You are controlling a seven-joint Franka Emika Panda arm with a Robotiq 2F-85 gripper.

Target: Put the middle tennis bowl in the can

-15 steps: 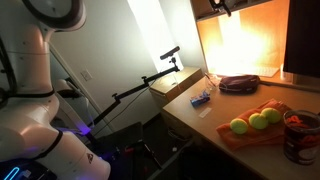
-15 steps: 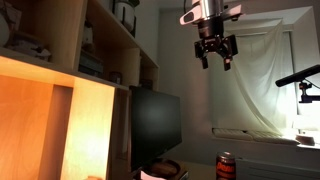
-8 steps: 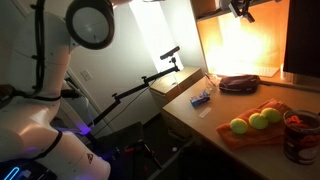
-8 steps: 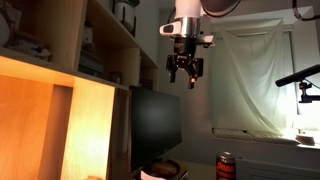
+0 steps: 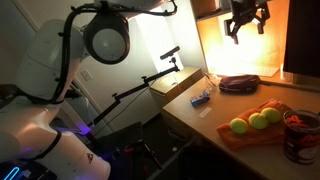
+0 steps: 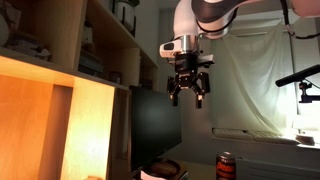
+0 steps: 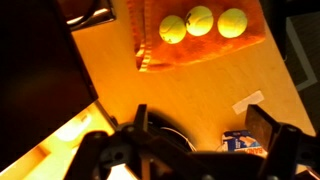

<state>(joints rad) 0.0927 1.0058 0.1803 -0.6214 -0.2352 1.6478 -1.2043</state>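
Note:
Three yellow-green tennis balls lie in a row on an orange cloth (image 5: 250, 135). The middle tennis ball (image 5: 257, 121) sits between the other two, and in the wrist view it (image 7: 200, 20) shows near the top edge. The can (image 5: 298, 135), dark reddish-brown, stands just beside the row at the desk's end. My gripper (image 5: 245, 22) hangs high over the desk, far above the balls, open and empty. It (image 6: 187, 96) shows beside a pale curtain, fingers spread. In the wrist view my gripper (image 7: 205, 135) frames the bare desk below the balls.
A dark soft pouch (image 5: 238, 83) lies at the back of the desk under a bright lamp-lit wall. A small blue box (image 7: 240, 143) and a strip of white tape (image 7: 250, 101) lie near it. Shelves (image 6: 100, 60) and a dark monitor (image 6: 155, 125) stand beside the arm.
The arm has swung round and lowered. The gripper has come down from the top edge into view, still open and empty. The balls and the can have not moved.

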